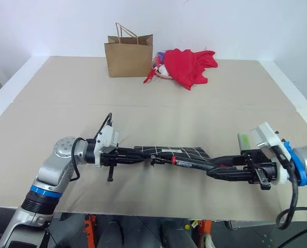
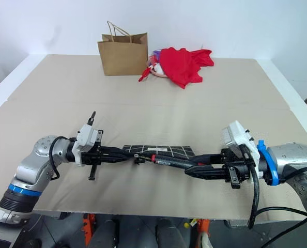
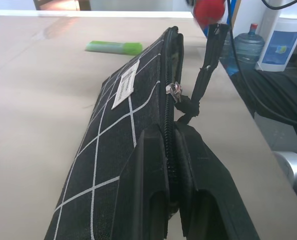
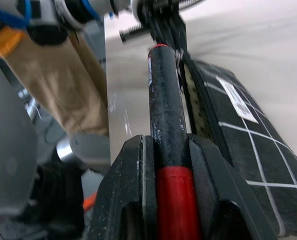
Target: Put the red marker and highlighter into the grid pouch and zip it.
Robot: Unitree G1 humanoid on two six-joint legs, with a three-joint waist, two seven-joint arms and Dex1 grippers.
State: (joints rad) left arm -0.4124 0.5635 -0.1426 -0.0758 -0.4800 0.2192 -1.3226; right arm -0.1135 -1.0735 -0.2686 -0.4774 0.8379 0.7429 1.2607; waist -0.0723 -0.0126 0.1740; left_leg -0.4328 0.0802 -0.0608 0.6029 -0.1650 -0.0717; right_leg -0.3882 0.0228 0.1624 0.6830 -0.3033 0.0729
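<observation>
Nearest the head camera: two arms meeting over the table's near edge.

Left gripper (image 1: 126,155): black fingers pinched tight on one end of the grid pouch (image 1: 182,153), a flat black fabric pouch with white grid lines, a small white label and a black zipper. The pouch is held on edge, zipper side up, its other end towards the right arm. In the left wrist view the zipper slider (image 3: 174,91) sits partway along the seam.

Right gripper (image 1: 215,169): fingers clamped narrowly around the red marker (image 4: 164,145), a short thick pen with a black barrel and a red end. The red end lies between the fingers; the black barrel points at the pouch's zipper edge, its tip at or just beside the opening.

Highlighter (image 3: 113,47): stubby lime-green pen, lying flat on the beige table (image 1: 50,103) beyond the pouch's far end.

Far side of table: upright brown paper bag (image 1: 128,54) with handles; just beside it, a crumpled red cloth (image 1: 189,64).
</observation>
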